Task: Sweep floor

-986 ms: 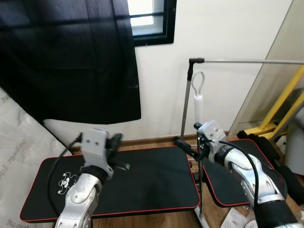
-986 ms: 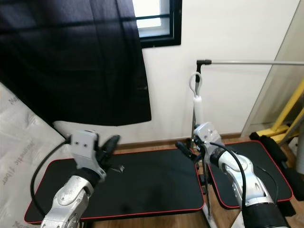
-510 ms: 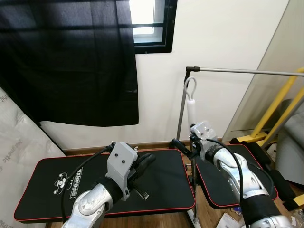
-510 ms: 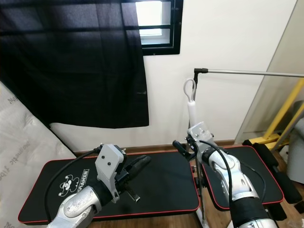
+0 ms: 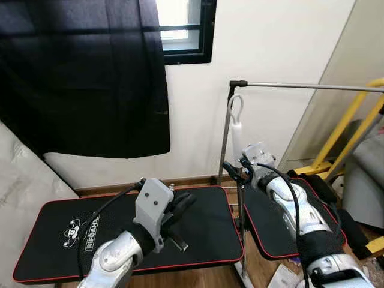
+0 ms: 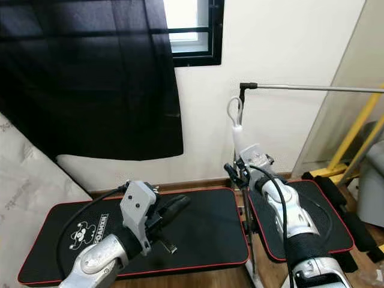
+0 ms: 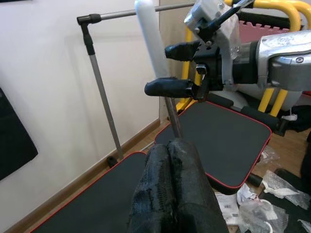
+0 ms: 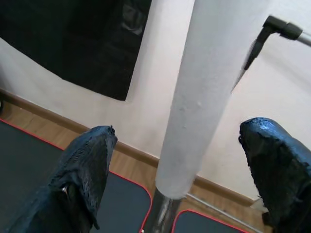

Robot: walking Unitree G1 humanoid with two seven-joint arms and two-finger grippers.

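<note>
Straddling the broom handle (image 8: 214,97), my right gripper (image 5: 235,174) has its jaws spread, the white grip between them untouched; my left gripper (image 7: 173,194), jaws clenched, hovers over the black bench (image 5: 120,222).

A wooden floor (image 5: 198,180) meets the white far wall. A black, red-edged padded bench stands on it at left, a second such pad (image 5: 270,231) just to its right, with crumpled wrappers (image 5: 282,277) at near right.
</note>
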